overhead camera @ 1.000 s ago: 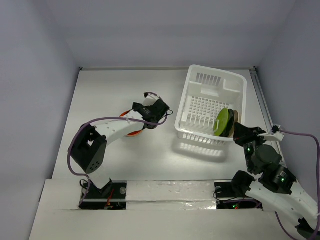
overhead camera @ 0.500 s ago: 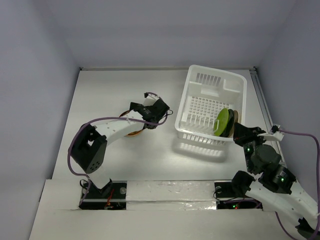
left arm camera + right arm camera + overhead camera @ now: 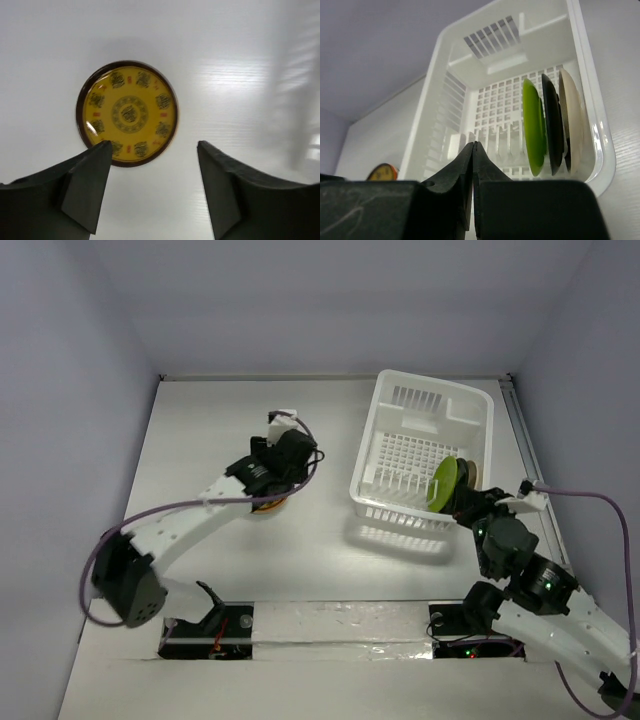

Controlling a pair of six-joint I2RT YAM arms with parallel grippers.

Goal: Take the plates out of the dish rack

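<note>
Found no legible text, brand, number or label in any view. Noted on the yellow plate (image 3: 127,113), flat on the worktop (image 3: 240,60), a ring of small dark emblems round a central medallion with tiny red marks between: character-like, too small and blurred to read. Saw only plain edges on the lime green plate (image 3: 534,127), dark plate (image 3: 553,125) and beige plate (image 3: 571,120) standing in the dish rack (image 3: 506,60).

Upright in white dish rack (image 3: 510,62): lime green plate (image 3: 534,127), dark plate (image 3: 553,125), beige plate (image 3: 571,117); yellow plate (image 3: 127,113) flat outside.
</note>
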